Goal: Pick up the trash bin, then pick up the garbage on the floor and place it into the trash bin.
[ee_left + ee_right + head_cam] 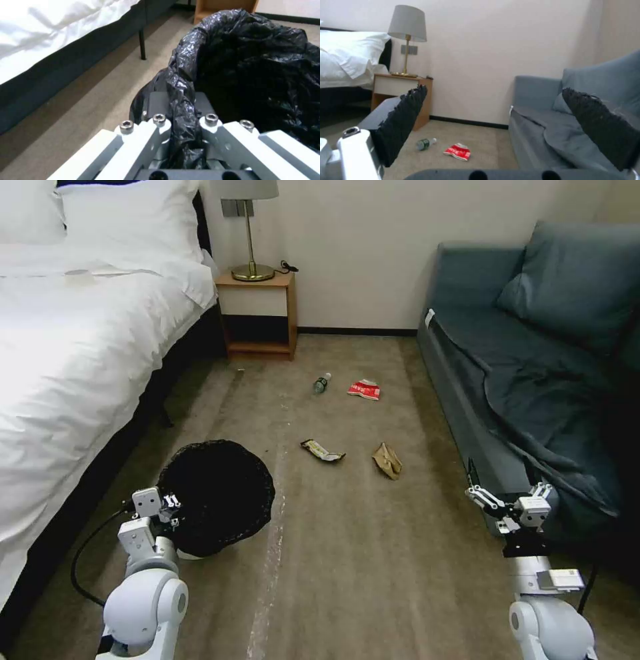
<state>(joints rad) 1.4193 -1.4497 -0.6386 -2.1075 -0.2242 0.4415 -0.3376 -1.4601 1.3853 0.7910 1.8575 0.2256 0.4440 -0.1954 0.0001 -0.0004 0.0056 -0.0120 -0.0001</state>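
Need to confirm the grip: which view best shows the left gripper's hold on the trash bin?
Left wrist view: the left gripper is shut on the trash bin rim's bag. Head view shows gripper at bin, contact hidden.

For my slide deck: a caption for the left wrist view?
Left gripper clamped on the black-bagged rim of the trash bin beside the bed.

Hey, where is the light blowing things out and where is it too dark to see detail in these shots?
Head view: the white bed is washed out in places, its folds still visible, and the trash bin reads as a flat black patch. Left wrist view: the bin's bag shows crinkle glints where the left gripper pinches its rim. Right wrist view: the right gripper's pads are dark silhouettes.
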